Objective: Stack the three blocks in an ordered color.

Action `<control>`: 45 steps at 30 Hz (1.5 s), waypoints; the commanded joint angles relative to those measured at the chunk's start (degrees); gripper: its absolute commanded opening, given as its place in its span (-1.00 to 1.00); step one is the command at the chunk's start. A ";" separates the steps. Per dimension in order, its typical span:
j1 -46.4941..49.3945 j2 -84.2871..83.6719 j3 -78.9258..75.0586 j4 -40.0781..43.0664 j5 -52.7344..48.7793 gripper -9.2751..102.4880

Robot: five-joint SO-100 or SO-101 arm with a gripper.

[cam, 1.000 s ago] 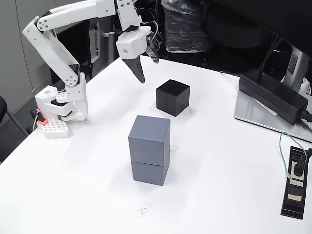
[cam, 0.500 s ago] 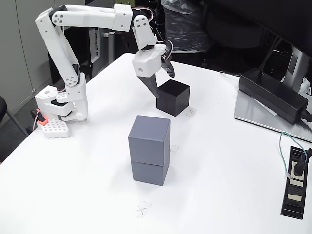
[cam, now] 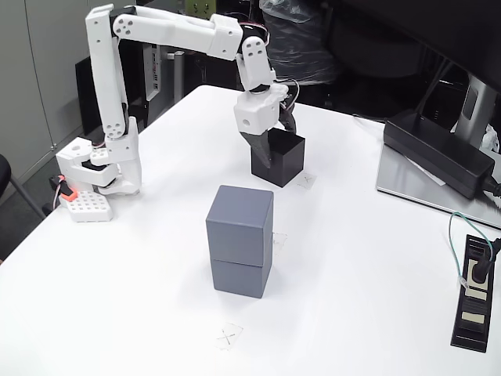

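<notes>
Grey stack: two slate-grey cubes, plain and matte, one set squarely on the other; upper grey block, lower grey block. They stand near the middle of the white table, nearest the camera in the fixed view.
Floor marks: a small pencilled cross lies on the table in front of the stack.
Black block: a plain matte black cube of about the same size, standing alone on the table behind the stack, apart from it.
Gripper: lowered over the black block's left top edge, dark fingers pointing down astride it; whether they press on it cannot be told.
Arm: white, its base at the table's left edge.
Far right: a flat black power adapter on a grey tray.
</notes>
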 commanded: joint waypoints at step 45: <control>25.22 11.43 -38.76 32.96 0.18 -0.63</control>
